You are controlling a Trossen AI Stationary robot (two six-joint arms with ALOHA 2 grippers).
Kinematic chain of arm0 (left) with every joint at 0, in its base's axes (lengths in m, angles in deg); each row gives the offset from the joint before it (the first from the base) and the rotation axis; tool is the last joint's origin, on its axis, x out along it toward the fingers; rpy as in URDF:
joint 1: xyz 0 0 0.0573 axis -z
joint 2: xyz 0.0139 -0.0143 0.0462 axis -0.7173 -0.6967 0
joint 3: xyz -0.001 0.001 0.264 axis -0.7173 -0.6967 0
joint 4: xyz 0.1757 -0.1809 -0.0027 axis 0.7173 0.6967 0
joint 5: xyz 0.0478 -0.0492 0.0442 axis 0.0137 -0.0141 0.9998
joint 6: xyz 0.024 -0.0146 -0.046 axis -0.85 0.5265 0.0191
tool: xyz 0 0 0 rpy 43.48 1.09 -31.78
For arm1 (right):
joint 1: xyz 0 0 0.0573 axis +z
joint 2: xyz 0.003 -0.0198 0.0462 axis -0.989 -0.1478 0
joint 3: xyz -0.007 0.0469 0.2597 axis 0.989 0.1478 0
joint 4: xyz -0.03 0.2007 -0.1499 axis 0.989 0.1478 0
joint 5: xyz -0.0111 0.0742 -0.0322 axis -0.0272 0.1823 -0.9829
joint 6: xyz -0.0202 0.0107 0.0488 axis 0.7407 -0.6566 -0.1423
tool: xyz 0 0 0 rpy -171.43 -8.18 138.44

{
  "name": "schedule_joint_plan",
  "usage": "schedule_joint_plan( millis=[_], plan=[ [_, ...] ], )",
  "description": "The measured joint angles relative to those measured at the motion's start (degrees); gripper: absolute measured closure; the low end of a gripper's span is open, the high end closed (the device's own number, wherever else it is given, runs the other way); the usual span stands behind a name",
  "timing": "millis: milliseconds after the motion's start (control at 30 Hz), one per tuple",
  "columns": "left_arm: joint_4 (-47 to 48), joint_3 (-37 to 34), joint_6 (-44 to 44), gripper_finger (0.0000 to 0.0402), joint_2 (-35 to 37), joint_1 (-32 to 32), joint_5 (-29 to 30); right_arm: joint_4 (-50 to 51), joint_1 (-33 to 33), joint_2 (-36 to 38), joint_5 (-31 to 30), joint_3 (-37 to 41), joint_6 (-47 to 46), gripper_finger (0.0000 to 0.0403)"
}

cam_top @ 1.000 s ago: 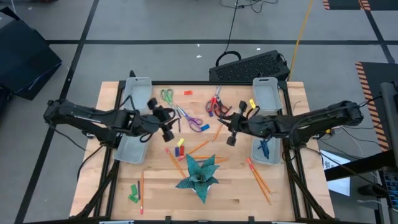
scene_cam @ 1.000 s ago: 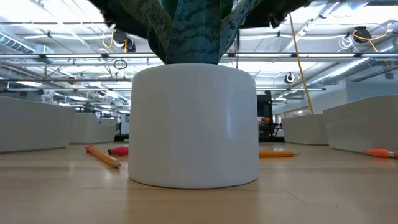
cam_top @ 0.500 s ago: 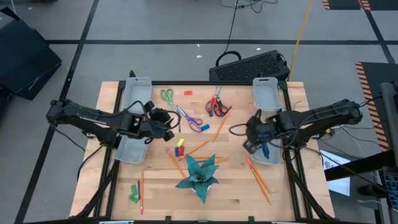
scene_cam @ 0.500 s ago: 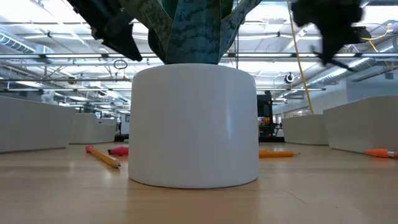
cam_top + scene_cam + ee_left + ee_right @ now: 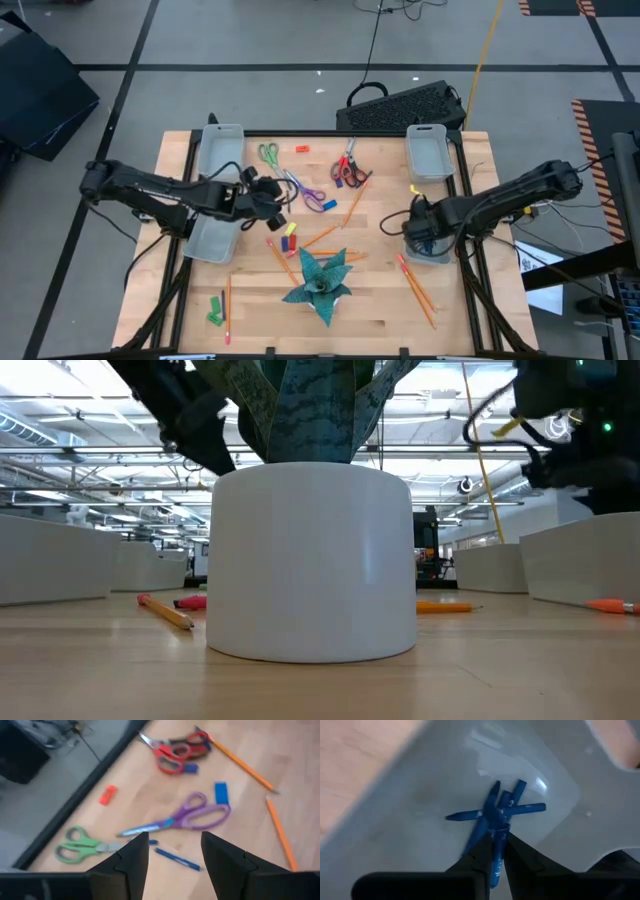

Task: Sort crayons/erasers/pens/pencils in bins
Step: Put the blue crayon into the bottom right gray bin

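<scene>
Crayon (image 5: 496,851) between right claw (image 5: 495,851) fingers, over bin (image 5: 420,810)

A potted plant (image 5: 318,278) with spiky teal leaves stands near the front edge of the wooden worktop (image 5: 180,290), in a white pot (image 5: 312,560). Green scissors (image 5: 268,154), purple scissors (image 5: 305,190) and red scissors (image 5: 347,166) lie toward the back edge. A black case (image 5: 405,106) sits just behind the worktop

Two dark, jointed arms with black cabling, each ending in a pincer of two angular black fingers (image 5: 131,862).
</scene>
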Motion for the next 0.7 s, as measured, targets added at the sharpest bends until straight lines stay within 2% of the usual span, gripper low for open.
schedule_joint_plan(
  millis=[133, 200, 400, 533, 700],
  plan=[
    [-2.33, -2.03, 4.6, 0.0217, -2.47, -0.52, 0.03, 1.2, 0.0, 0.02, 0.02, 0.94, 0.42, 0.0338],
    [-1.92, -2.33, 9.67, 0.0217, -4.18, -2.03, -0.47, 1.9, 0.0, 0.02, 0.01, 0.34, 0.7, 0.0314],
    [-8.53, -2.16, 18.88, 0.0217, -11.98, -6.84, -0.66, 2.5, 0.0, 0.02, 0.91, -3.22, 2.98, 0.0248],
    [-11.06, -2.25, 26.76, 0.0217, -17.9, -9.57, -0.68, 1.54, 0.04, 0.02, -2.08, -5.67, 3.77, 0.0236],
    [-11.6, -2.24, 35.89, 0.0217, -23.89, -11.6, -0.1, -1.67, 0.04, 0.04, -3.33, -6.43, 7.02, 0.0242]
  ],
)
